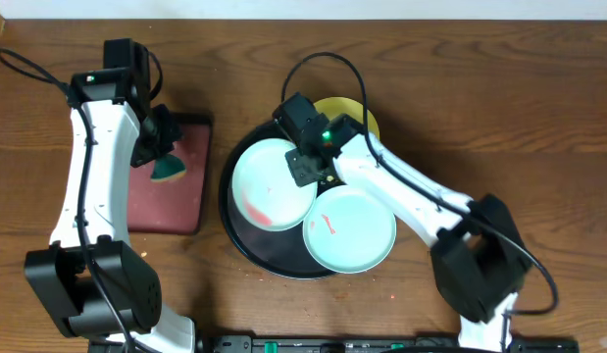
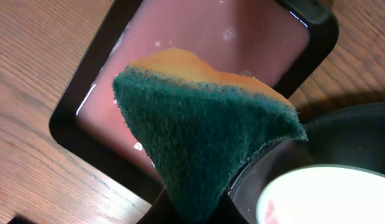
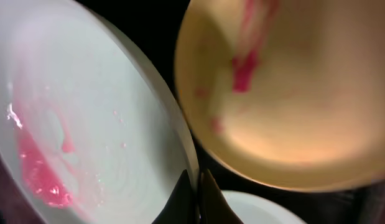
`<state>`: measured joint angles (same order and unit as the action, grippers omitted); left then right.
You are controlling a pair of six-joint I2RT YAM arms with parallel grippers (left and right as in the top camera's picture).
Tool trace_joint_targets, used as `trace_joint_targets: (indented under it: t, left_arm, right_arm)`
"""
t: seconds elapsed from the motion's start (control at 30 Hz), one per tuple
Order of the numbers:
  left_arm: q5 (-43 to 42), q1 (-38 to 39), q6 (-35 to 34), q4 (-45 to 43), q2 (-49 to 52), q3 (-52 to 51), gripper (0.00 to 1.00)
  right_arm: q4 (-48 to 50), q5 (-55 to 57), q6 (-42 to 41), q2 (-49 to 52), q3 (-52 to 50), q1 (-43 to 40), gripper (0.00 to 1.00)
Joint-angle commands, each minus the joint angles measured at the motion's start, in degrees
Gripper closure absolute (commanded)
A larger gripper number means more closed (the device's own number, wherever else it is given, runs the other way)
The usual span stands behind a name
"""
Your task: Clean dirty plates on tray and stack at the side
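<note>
Right tool [image 1: 305, 167] pinches mint plate [image 1: 267, 186] rim; left tool [image 1: 162, 147] holds sponge [image 1: 169, 171]

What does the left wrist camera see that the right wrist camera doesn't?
Only the left wrist view shows the green-and-orange sponge, the dark red rectangular tray and the wooden table. Only the right wrist view shows the yellow plate with its red smear. Both show the pale mint plate with red smears and the black tray.

Glossy plastic plates [image 1: 274, 181], rough fibrous sponge [image 2: 204, 143], wood-grain table [image 1: 480, 78]
</note>
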<state>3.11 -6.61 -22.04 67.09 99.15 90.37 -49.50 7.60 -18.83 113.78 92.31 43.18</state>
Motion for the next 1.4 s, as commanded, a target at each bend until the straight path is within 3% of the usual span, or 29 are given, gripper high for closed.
trace_joint_targets:
  t: [0.0,0.5,0.9,1.1,1.37]
  left_arm:
    - [-0.11,-0.22,1.03,-0.13,-0.68,1.07,0.93]
    - [-0.09,-0.24,1.01,-0.55,-0.68,0.94,0.93]
    - [-0.11,-0.24,1.01,-0.55,-0.68,0.94,0.93]
    - [-0.11,-0.22,0.98,-0.61,-0.68,0.94,0.92]
    - [-0.11,-0.17,0.98,-0.70,-0.68,0.83,0.92]
  right_arm:
    - [-0.37,18.05,1.38,-6.14,1.73,3.61,0.99]
    - [-0.20,58.31,2.19,-8.15,1.73,19.34,0.99]
    - [-0.22,62.03,1.40,-8.15,1.73,21.09,0.99]
    - [-0.81,57.92,-1.03,-8.13,1.70,20.59,0.99]
    - [-0.57,17.88,0.46,-8.72,1.77,12.09,0.99]
